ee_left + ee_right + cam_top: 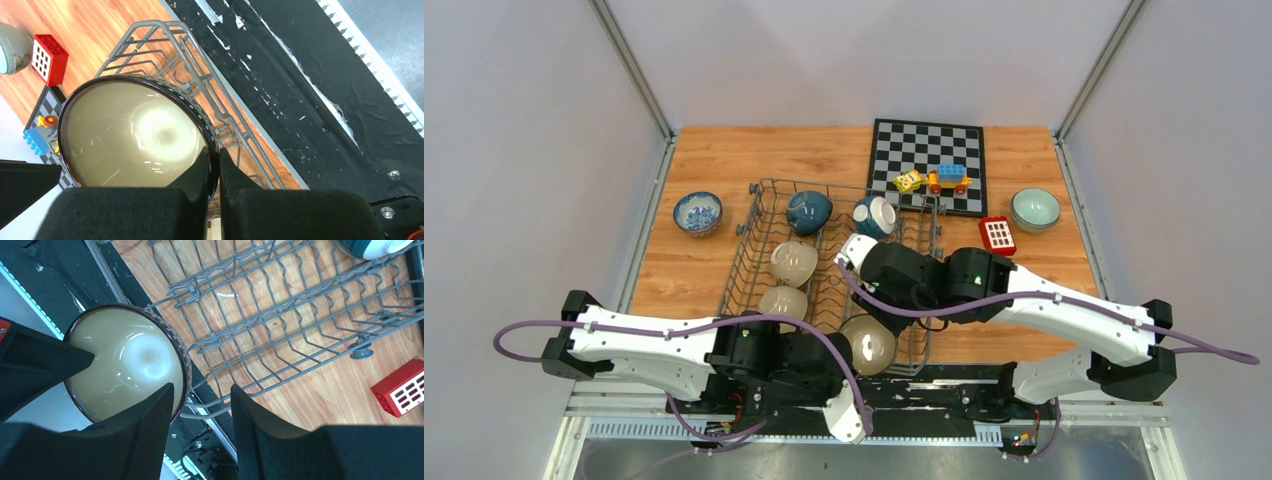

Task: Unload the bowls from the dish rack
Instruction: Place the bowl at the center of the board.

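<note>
Left gripper (214, 157) is pressed together on the rim of the dark brown bowl (135, 130), with one finger inside on the cream glaze and one outside on the wall. Right gripper (201, 388) stands just beside the same bowl with its jaws apart. The rim passes between them, but I see no firm contact there. This bowl hangs on its edge at the near right corner of the dish rack (746, 250). Whether it is fully free of the wires I cannot tell.

I judge the bowl to be stiff ceramic and rather heavy for such a thin pinch. It is glazed and so slippery, and it would chip or break if dropped. The rim is the only place to hold it, and a second grip away from the first one would stop it from swinging.

Around it, the raised near wall of the rack and the upright prongs are the edges to avoid. Four other bowls (794, 262) sit farther in the rack. Bare table (1044, 255) lies to the right of the rack, near the red block (997, 234) and the celadon bowl (1035, 208). To the left of the rack stands the patterned bowl (697, 212).
</note>
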Motion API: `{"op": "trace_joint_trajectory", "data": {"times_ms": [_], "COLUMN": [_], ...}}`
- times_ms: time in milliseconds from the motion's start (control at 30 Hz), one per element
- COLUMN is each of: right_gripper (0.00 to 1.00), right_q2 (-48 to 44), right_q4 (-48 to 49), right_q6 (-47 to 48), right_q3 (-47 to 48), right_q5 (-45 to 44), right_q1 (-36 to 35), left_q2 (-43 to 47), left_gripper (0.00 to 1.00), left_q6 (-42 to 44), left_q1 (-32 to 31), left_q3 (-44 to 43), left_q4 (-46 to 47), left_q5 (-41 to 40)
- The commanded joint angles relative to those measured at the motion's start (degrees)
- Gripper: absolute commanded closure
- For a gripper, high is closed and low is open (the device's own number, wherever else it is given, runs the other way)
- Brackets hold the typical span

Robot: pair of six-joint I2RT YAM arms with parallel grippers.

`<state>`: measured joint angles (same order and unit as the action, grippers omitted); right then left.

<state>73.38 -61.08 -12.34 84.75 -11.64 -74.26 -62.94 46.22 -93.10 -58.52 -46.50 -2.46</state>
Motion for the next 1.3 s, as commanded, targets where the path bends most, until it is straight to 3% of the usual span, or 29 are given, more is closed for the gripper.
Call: {"op": "trace_joint_trajectory", "data": {"times_ms": [0,367,767,967,1000,1033,1200,1233,1267], "right_gripper": [0.51,0.54,0.75,1.0,1.0,1.0,1.0,1.0,1.0], "right_q2": [1.3,2.0,2.7,2.9,2.9,2.8,0.3,-0.5,-1.5], "right_q4": [-0.2,1.6,1.8,1.8,1.9,2.0,2.2,2.2,2.3], "right_q6": [-1.2,-3.1,-3.9,-5.3,-5.7,-6.3,-9.8,-10.5,-11.1], "right_q3": [-1.6,-3.6,-5.0,-4.6,-4.5,-4.6,-4.9,-5.0,-5.1], "right_q5": [-0.6,1.4,-0.7,-2.4,-3.1,-4.1,-13.4,-14.6,-15.7], "right_q1": [-1.3,-2.2,-2.5,-2.5,-2.6,-2.6,-1.6,-1.0,-0.3], "left_q2": [1.1,2.7,4.1,4.8,4.9,4.9,6.1,6.7,7.3], "left_gripper": [1.0,1.0,1.0,1.0,0.99,0.91,0.26,0.09,0.01], "left_q6": [-0.5,-1.3,-4.0,-5.4,-6.2,-7.5,-15.1,-16.6,-18.1], "left_q1": [-0.5,-0.5,-0.5,-0.5,-0.5,-0.5,-0.5,-0.5,-0.5], "left_q3": [-2.4,-1.7,-0.9,0.0,0.3,0.4,1.8,2.2,2.7], "left_q4": [1.9,2.5,4.8,6.5,7.3,8.5,13.2,13.7,14.4], "left_q5": [-0.7,-2.3,-3.5,-4.8,-5.4,-6.6,-13.3,-14.8,-16.6]}}
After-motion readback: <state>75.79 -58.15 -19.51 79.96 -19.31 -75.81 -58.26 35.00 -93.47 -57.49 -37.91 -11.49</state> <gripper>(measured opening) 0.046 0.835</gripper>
